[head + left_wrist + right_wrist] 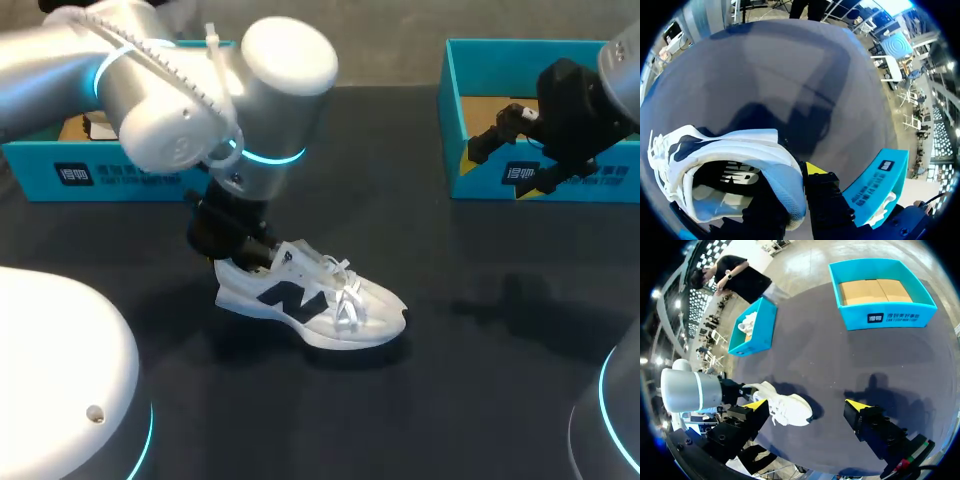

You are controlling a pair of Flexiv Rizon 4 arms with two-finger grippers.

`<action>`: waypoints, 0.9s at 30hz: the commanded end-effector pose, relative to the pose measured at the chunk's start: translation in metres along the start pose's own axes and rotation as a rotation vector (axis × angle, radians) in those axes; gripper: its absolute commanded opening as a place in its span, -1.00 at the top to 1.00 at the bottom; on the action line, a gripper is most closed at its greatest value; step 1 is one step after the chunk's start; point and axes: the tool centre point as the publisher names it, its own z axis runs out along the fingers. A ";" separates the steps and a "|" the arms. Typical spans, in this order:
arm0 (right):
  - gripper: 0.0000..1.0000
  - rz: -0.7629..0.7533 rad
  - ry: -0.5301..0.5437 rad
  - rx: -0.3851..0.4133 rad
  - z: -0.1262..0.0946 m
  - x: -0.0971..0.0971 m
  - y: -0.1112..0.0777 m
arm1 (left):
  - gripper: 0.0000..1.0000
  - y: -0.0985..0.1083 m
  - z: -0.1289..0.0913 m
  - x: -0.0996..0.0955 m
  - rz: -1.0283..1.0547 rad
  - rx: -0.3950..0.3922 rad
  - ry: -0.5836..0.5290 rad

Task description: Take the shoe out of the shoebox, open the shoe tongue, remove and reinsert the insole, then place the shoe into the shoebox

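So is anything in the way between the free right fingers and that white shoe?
Nothing visible does. Only bare dark table lies between the open right fingers and the shoe. The left fingers clamp its heel, the end farther from the right ones.

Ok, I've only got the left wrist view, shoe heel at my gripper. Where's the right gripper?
Observer: The right gripper is open and empty, held high above the table's right side.
Operator: Is the right shoebox free?
Observer: Yes, the right shoebox holds only bare cardboard.
Operator: And the left one?
Observer: The left shoebox has something white inside.
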 end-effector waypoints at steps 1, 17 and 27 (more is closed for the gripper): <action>-1.00 0.002 -0.002 0.000 0.001 0.001 0.000 | 1.00 -0.001 0.024 -0.003 0.006 -0.023 -0.020; -1.00 0.002 -0.002 0.000 0.001 0.001 0.000 | 1.00 0.002 0.057 -0.006 0.001 -0.023 -0.041; -1.00 0.002 -0.002 0.000 0.001 0.001 0.000 | -1.00 0.001 0.051 -0.012 -0.008 -0.007 -0.068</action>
